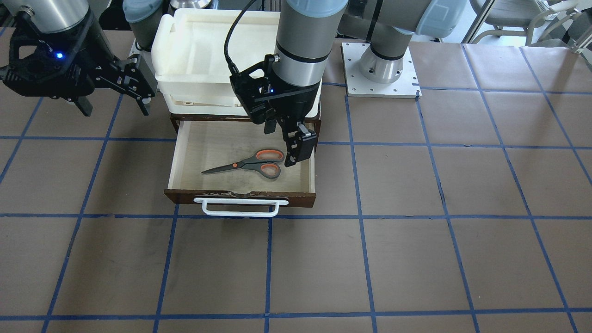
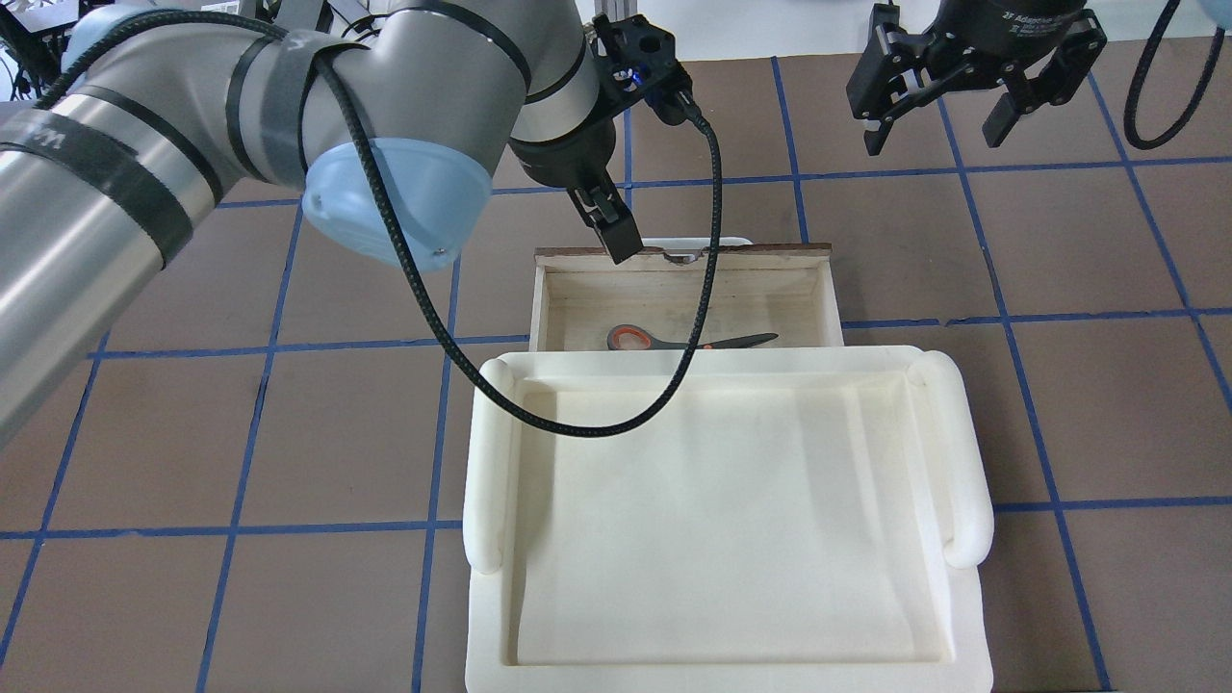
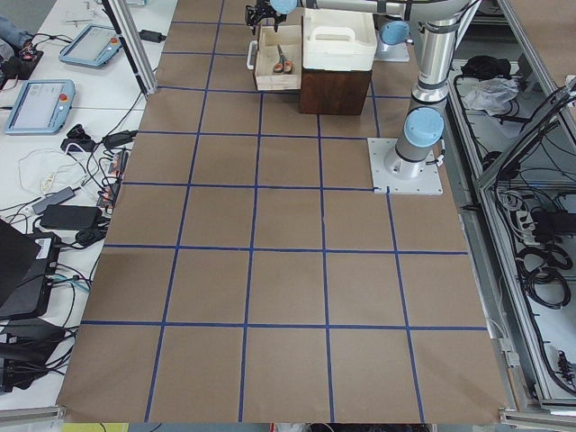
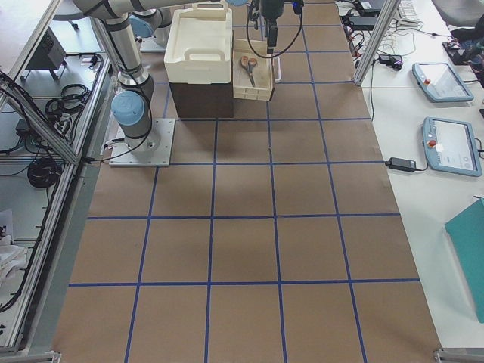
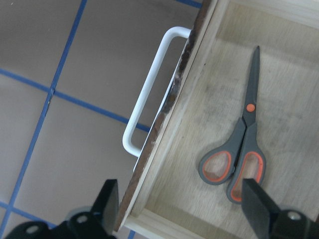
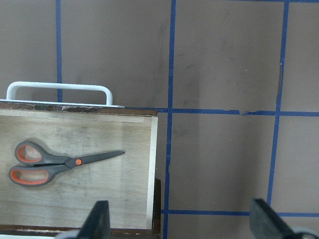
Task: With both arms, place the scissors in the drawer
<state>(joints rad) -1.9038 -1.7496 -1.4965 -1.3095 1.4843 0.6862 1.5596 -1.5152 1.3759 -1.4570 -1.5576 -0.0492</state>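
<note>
The scissors (image 1: 247, 164) are seen lying flat on the plywood floor of the open drawer (image 1: 208, 148). In the front-facing view the blades point toward 8 o'clock and the orange-lined loops sit at the 3 o'clock end, clear of every wall. The left claw (image 1: 283, 138) hangs well above the loops, at 2 o'clock from them. Its fingers are spread wide and nothing is held between them, as the left wrist view confirms. The right claw (image 1: 114, 104) is held off at 10 o'clock from the drawer, over the bare worktop (image 1: 416, 208), equally wide and empty. A white tray (image 1: 199, 51) rests on the cabinet behind. The placing itself is judged done, so the step in hand is taken to be the retreat after release. For the next move, the left claw is to be drawn away, already high enough that neither the loops nor the drawer side at 3 o'clock is caught. If the drawer is to be shut, the white handle (image 1: 240, 206) at 6 o'clock must be pushed squarely toward 12 o'clock.
</note>
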